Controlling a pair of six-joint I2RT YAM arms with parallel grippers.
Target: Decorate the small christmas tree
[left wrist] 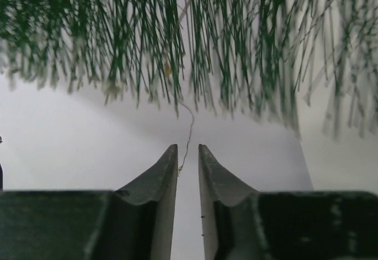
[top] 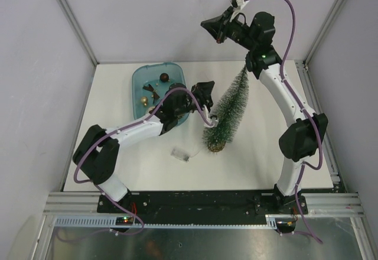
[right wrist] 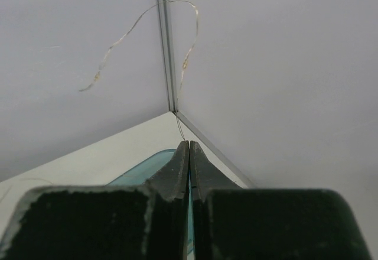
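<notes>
The white bench (top: 118, 94) carries the small christmas tree (top: 229, 111) at its middle, just right of the blue tray (top: 142, 74). We judge the job barely begun, as no baubles show on its bristles. The right tool (right wrist: 189, 143), raised at the back, is pinched shut on a thin light wire (right wrist: 188, 59). The left tool (left wrist: 188, 148), beside the tree, has its jaws narrowly apart around a similar strand. The baubles (top: 144, 100) wait in the tray, and a small clear pack (top: 182, 153) lies near the base.
</notes>
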